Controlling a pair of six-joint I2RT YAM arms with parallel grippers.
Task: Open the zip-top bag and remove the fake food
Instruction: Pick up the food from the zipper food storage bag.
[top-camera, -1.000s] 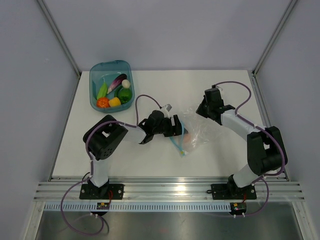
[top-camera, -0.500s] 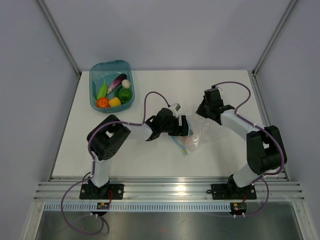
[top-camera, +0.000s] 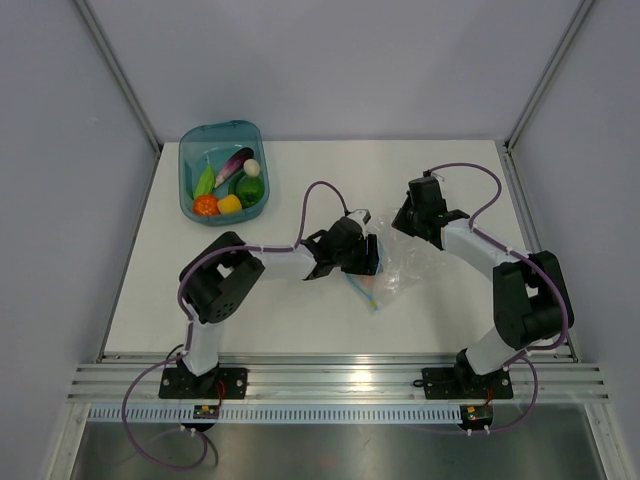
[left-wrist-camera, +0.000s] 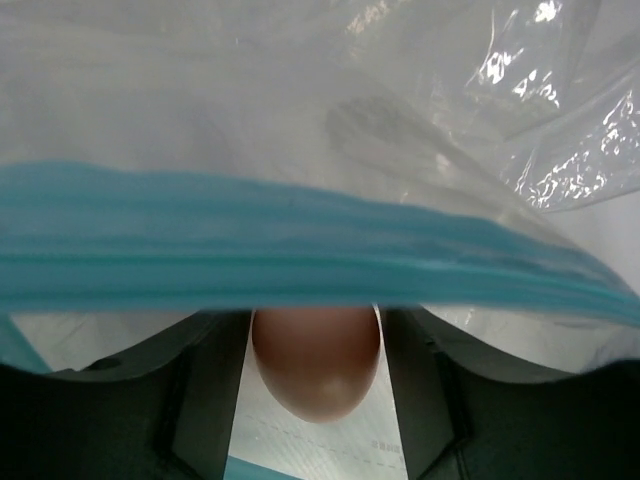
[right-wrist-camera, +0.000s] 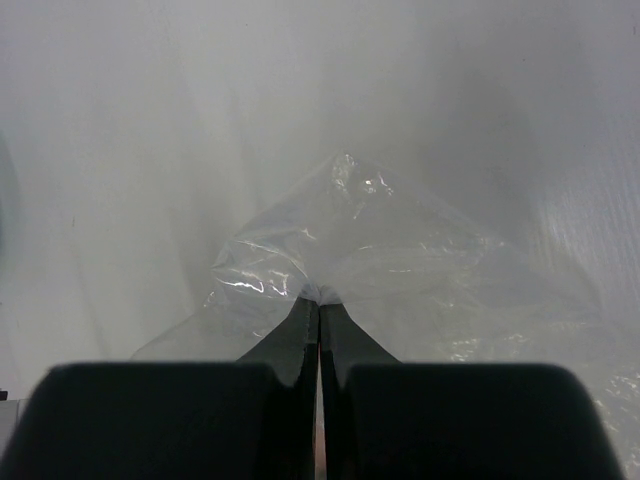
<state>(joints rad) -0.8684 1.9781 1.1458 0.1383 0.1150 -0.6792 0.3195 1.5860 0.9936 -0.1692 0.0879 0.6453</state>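
Note:
The clear zip-top bag (top-camera: 397, 262) lies at mid-table, its blue-teal zip strip (left-wrist-camera: 300, 245) stretched across the left wrist view. My left gripper (top-camera: 365, 255) is at the bag's mouth; its fingers (left-wrist-camera: 215, 400) are closing on a brown egg-shaped piece of fake food (left-wrist-camera: 315, 365) under the strip. My right gripper (right-wrist-camera: 320, 300) is shut on a pinch of the bag's plastic (right-wrist-camera: 400, 260) at its far end (top-camera: 408, 235). The other fake food is in the tub: purple eggplant (top-camera: 236, 160), white egg (top-camera: 252, 167), green pepper (top-camera: 250, 187), green pod (top-camera: 205, 181), tomato (top-camera: 206, 205), lemon (top-camera: 230, 204).
The teal translucent tub (top-camera: 188, 160) stands at the far left corner of the white table (top-camera: 300, 310). Grey walls and metal frame posts enclose the table on three sides. The left arm's purple cable (top-camera: 315, 195) arches over the table behind the wrist.
My left gripper has moved slightly right at the bag's mouth, and now has the egg-shaped piece between its fingers. The bag has bunched up. The right arm has not moved.

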